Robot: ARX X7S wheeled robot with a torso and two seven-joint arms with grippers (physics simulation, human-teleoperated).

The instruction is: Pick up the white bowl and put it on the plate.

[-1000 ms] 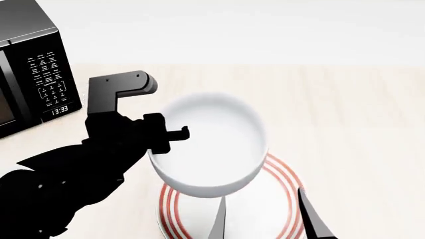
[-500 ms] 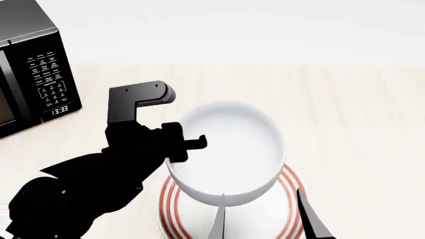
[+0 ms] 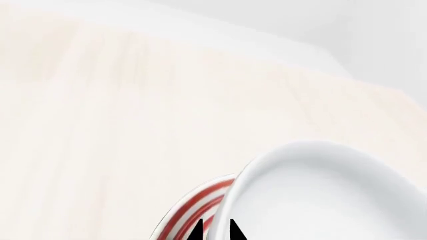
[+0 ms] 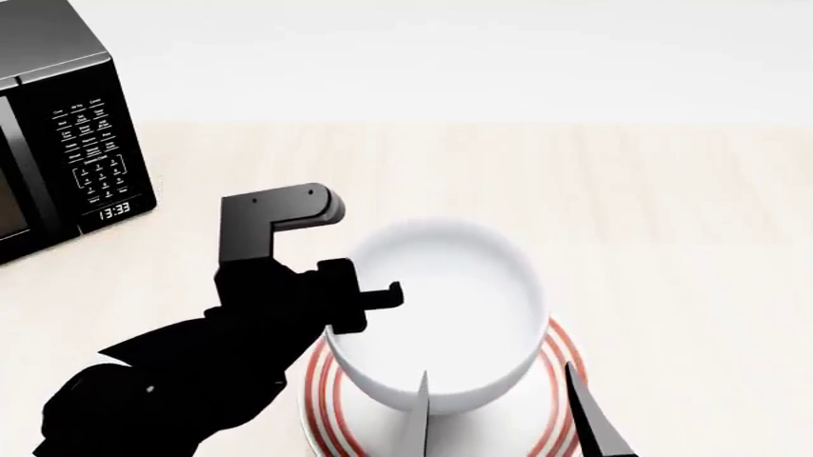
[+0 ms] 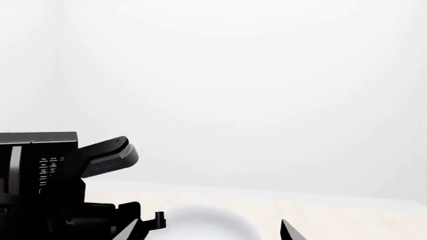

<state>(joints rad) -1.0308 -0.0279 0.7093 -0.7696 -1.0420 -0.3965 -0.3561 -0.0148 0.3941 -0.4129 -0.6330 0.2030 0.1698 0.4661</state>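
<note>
Since a second ago white bowl dropped toward frame bottom-center, over the plate, left gripper jaws pinching its rim (right gripper's jaws: can't tell); early release could tip it.

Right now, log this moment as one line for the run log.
phase: placing | left claw: shut on bowl rim | bowl: over plate, contact unclear | right claw: open, idle
</note>
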